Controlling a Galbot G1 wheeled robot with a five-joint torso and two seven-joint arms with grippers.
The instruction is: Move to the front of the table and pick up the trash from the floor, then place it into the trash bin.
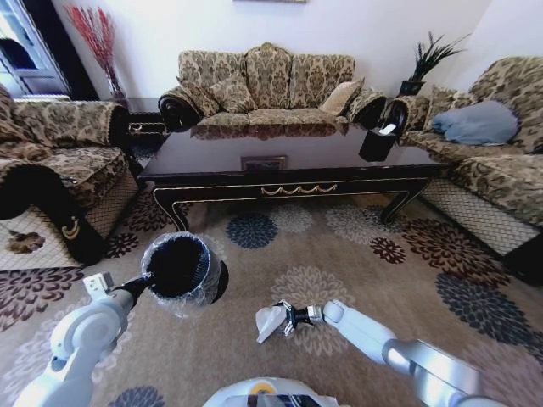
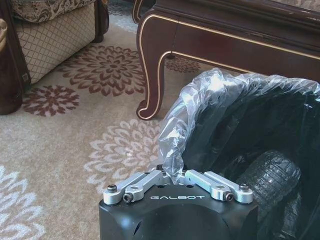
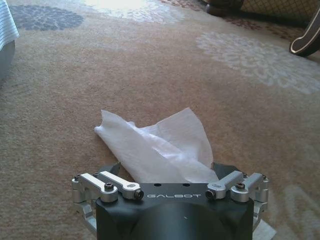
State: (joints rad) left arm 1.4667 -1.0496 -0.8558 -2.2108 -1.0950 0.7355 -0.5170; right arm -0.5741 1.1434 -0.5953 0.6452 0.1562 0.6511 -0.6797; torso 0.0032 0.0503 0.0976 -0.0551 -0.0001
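The trash, a crumpled white paper scrap (image 1: 269, 323) (image 3: 159, 145), sticks out from my right gripper (image 1: 282, 318) (image 3: 167, 176), which is open around it low over the carpet. To its left stands the trash bin (image 1: 180, 268) (image 2: 260, 150), a small black bucket lined with a crinkly clear bag, tilted with its mouth towards me. My left gripper (image 1: 146, 283) (image 2: 172, 173) is shut on the near rim of the bin and its bag. Behind both stretches the dark glossy table (image 1: 288, 161) (image 2: 225, 40) with gold scrollwork.
Patterned sofas (image 1: 267, 85) ring the table on the left, back and right. A black box with white tissue (image 1: 378, 140) sits on the table's right end. Flowered carpet (image 1: 339, 246) lies open between me and the table. A carved table leg (image 2: 150, 75) stands close behind the bin.
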